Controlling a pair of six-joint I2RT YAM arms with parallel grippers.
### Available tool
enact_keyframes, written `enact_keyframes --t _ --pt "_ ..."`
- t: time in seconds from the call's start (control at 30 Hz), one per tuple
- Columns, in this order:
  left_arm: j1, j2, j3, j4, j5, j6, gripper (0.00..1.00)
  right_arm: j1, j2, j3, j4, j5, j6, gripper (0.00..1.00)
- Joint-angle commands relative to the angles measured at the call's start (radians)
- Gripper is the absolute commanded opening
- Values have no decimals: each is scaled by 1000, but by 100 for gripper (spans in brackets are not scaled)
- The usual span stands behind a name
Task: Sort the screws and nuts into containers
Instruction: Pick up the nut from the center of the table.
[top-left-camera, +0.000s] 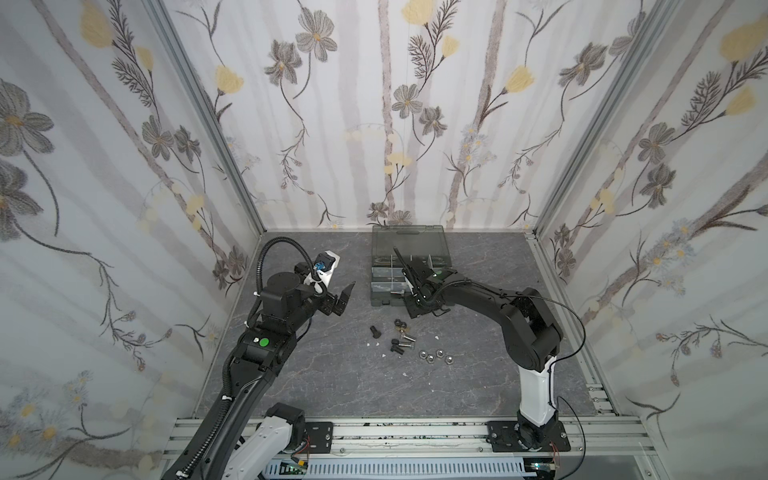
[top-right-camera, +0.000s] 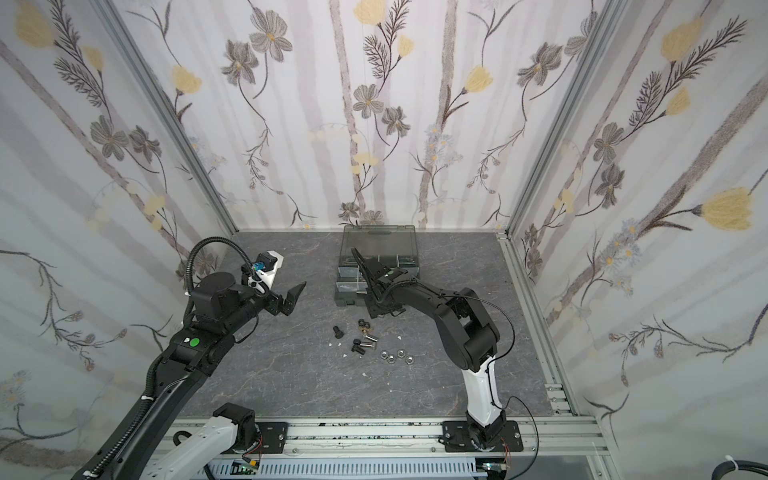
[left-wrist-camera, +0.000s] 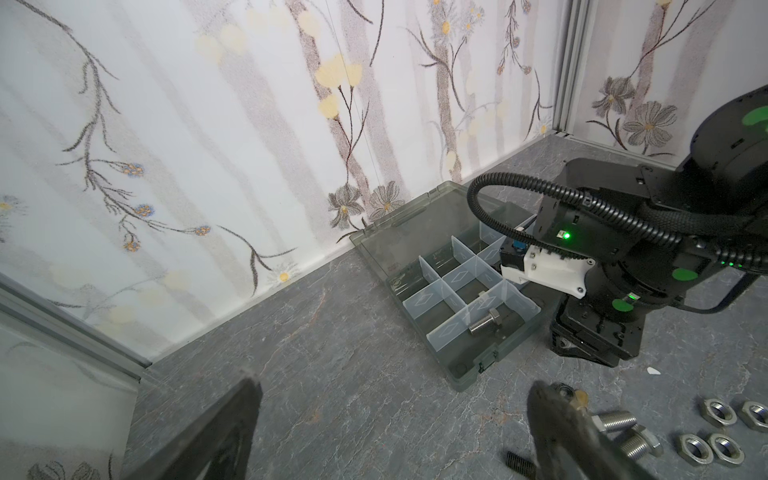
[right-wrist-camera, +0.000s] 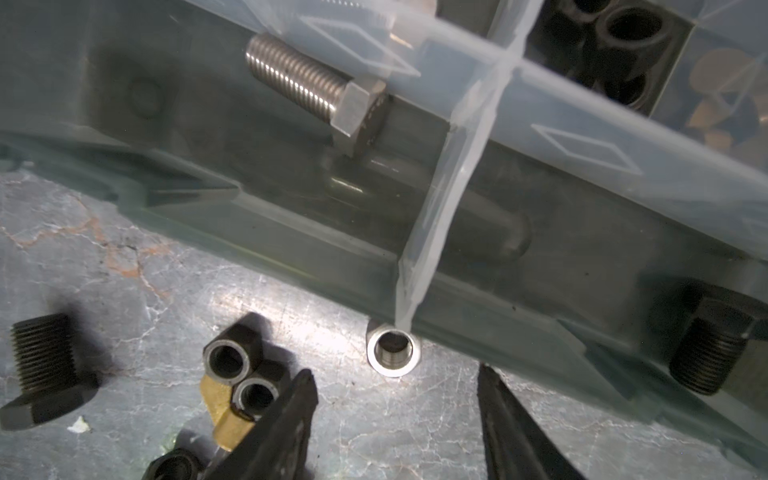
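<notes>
Threads stand out sharply on a silver hex bolt (right-wrist-camera: 316, 89) lying in a compartment of the smoky grey plastic organizer case (right-wrist-camera: 291, 232), just beyond the right gripper (right-wrist-camera: 395, 380). This gripper's two dark, tapered fingers stand apart with nothing between them. Directly ahead of its fingertips a shiny silver nut (right-wrist-camera: 393, 351), round-rimmed and threaded inside, sits on the bench (right-wrist-camera: 124, 249) touching the foot of the case. Milky translucent dividers (right-wrist-camera: 440, 199), each embossed with a diamond outline, split the case. Past one of them a matte black hex bolt (right-wrist-camera: 712, 353) lies in the neighbouring compartment. Beside one finger, two black hex nuts (right-wrist-camera: 226, 353) rest on a brass wing nut (right-wrist-camera: 222, 415), and farther off lies another black bolt (right-wrist-camera: 41, 365). The bench is grey stone-look sheet with pale and rust-coloured veins. The left gripper (left-wrist-camera: 395, 390) hangs wide open and empty, well short of the case, with four silver hex nuts (left-wrist-camera: 715, 411) and two silver bolts (left-wrist-camera: 615, 419) near one finger.
</notes>
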Motion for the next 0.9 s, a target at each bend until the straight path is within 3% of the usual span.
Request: enact_keyframes --t 0.0,0.3,0.57,0.87 --pt "0 -3 -3 31 10 6 100 1 19 -7 28 -16 8 61" --pt "0 -3 -5 31 9 8 100 -3 40 -21 47 -21 2 55" --pt "0 -6 -4 31 7 8 100 -10 57 -30 53 -14 -3 37" --pt "1 -6 -4 30 8 7 100 -15 57 -27 60 -17 -17 30"
